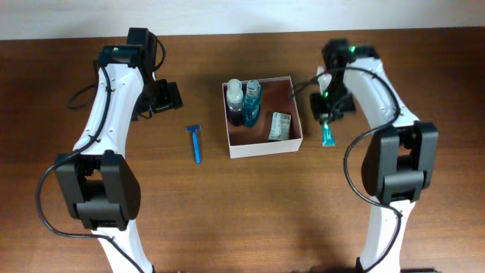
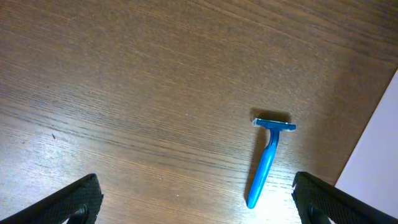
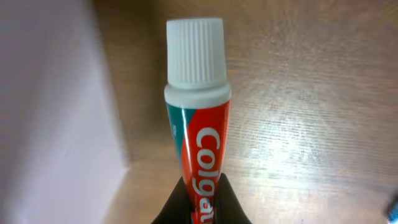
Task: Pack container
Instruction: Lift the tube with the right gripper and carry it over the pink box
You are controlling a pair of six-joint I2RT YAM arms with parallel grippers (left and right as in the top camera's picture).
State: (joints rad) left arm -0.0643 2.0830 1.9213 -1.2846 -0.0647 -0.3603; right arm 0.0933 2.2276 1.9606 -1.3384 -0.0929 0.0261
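Right wrist view: right gripper (image 3: 199, 200) gripped toothpaste tube (image 3: 198, 112) beside container (image 3: 56, 93) wall, likely for lifting inside. Left gripper (image 2: 199, 199) hung wide open above razor (image 2: 267, 155), empty.

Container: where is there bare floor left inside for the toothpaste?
Bare floor in the container: the near-left part, between the two bottles and the near wall, left of the small carton; also the far-right corner. Crowded at the far-left corner.
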